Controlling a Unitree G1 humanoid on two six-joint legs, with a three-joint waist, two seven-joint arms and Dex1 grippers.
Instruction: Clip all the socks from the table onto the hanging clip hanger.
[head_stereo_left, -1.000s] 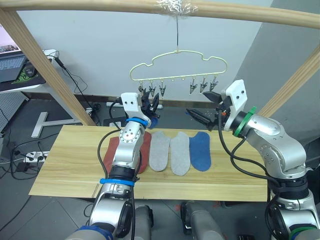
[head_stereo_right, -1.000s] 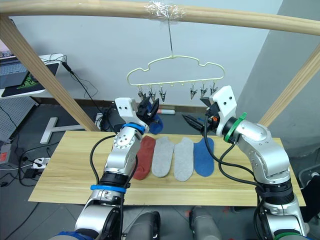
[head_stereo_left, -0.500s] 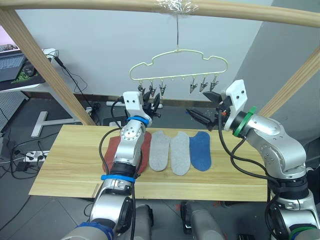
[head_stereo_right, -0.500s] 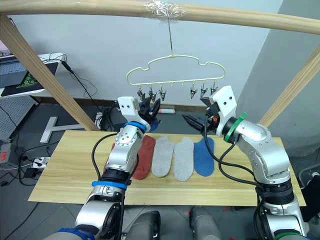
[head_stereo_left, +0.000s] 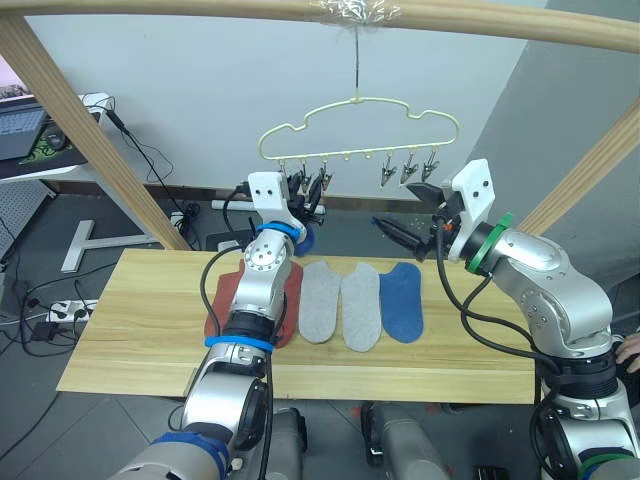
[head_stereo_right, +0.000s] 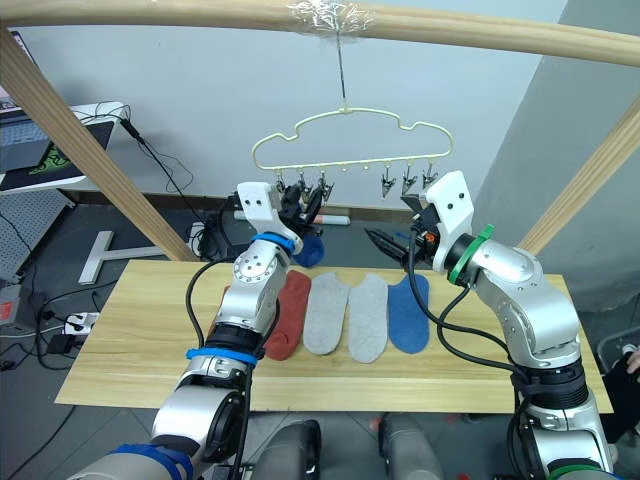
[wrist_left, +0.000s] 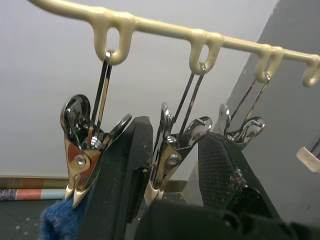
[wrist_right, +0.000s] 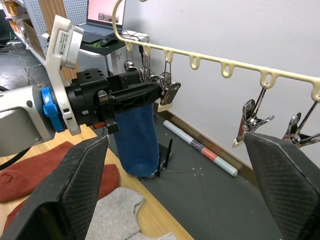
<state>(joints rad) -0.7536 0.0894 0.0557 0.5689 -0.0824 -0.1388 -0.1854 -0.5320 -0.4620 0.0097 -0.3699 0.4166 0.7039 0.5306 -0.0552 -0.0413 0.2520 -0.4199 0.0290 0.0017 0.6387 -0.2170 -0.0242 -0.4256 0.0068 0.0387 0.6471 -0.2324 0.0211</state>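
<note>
**Left hand at the hanger clips, blue sock hanging below**

1. The surface (head_stereo_left: 130, 330) is a long light-wood plank. Rust-red socks (head_stereo_right: 287, 312), two light grey socks (head_stereo_left: 340, 303) and one blue sock (head_stereo_left: 400, 300) lie on it side by side.
2. The clip hanger (head_stereo_left: 357, 118) hangs by its hook from the wooden pole (head_stereo_left: 200, 10) above the far edge of the surface.
3. The right hand (head_stereo_left: 405, 237) is raised beside the hanger's right end, its fingers spread wide and holding nothing.
4. The left hand (wrist_left: 172, 165) is raised to the leftmost clips. Its fingers stand narrowly apart on either side of the second clip (wrist_left: 172, 150).
5. A second blue sock (wrist_right: 136, 137) hangs down below the left hand. What holds it cannot be told.
</note>
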